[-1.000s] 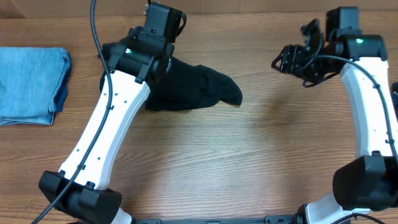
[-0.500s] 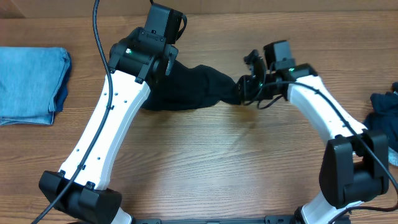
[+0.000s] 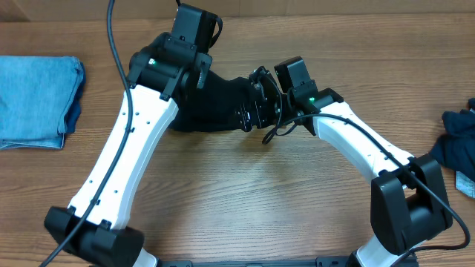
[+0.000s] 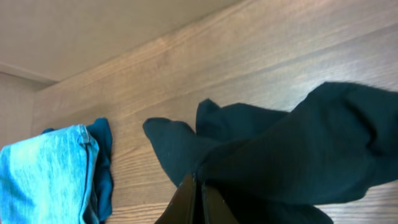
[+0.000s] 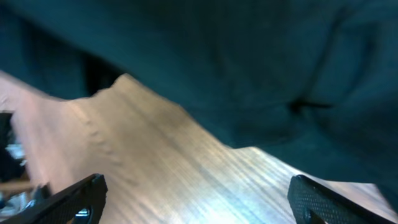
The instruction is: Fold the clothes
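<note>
From my seat the shirt (image 3: 223,104) sits at about 12 o'clock on the table (image 3: 245,193), a touch left of centre. It is a bunched black lump, not a flat garment. The left gripper (image 4: 199,193) is clamped shut on a pinch of it. In the left wrist view the fabric rises into the closed tips and drapes away toward 2 o'clock, so I read that part as lifted off the wood.

The right gripper (image 5: 196,182) is at the shirt's 3 o'clock edge with its jaws spread wide and nothing between them. In the right wrist view I see bare wood between the tips and black cloth just ahead, at 12 o'clock. Motion blur keeps me from telling whether it touches the cloth.

On progress, I judge we are early with this piece. There is no crease or laid-over panel, and I can make out no sleeve or hem for certain. It needs spreading flat before any fold.

The denim (image 3: 37,100) at 9 o'clock lies in a neat, squared stack, which I take as finished. A navy heap (image 3: 454,144) at 3 o'clock, partly out of view, looks rumpled and unfolded. So I count one done, one in hand and at least one waiting.
</note>
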You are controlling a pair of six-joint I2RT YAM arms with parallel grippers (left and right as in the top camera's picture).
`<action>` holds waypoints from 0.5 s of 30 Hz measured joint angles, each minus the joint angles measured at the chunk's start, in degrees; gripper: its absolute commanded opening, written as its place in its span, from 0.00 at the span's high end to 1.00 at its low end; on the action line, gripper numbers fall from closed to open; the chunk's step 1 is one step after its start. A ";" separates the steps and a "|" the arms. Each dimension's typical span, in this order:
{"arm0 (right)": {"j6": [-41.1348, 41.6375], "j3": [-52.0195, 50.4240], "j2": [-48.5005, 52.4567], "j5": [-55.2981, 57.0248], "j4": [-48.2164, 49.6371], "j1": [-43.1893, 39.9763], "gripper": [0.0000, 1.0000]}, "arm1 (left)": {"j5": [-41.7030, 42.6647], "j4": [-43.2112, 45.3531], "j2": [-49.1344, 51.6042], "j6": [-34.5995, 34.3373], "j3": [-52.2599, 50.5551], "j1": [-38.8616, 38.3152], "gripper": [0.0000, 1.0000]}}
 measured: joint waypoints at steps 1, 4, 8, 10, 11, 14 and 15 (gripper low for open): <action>-0.09 -0.04 0.00 1.33 0.39 0.04 0.03 | 0.11 0.52 -0.63 -0.17 0.00 0.00 0.96; -0.02 -0.09 0.00 5.16 1.88 -0.02 0.17 | 0.11 1.29 -3.69 -0.22 0.00 0.00 0.96; -0.17 -0.11 0.63 8.85 3.80 -0.24 0.37 | 0.09 0.46 -8.48 -0.44 0.00 0.00 0.96; 0.68 -0.11 2.45 10.21 4.90 -0.26 0.46 | 0.09 -0.04 -10.91 -1.18 0.00 0.00 0.96; 1.16 -0.11 3.78 10.60 5.44 -0.28 0.48 | 0.09 -0.11 -11.76 -1.49 0.00 0.00 0.96; 2.60 -0.13 7.82 11.47 7.48 -0.28 0.56 | 0.09 -0.37 -13.29 -1.79 0.00 0.00 0.96; 3.28 -0.22 9.07 11.76 7.82 -0.28 0.58 | 0.09 -0.35 -13.55 -1.92 0.00 0.00 0.96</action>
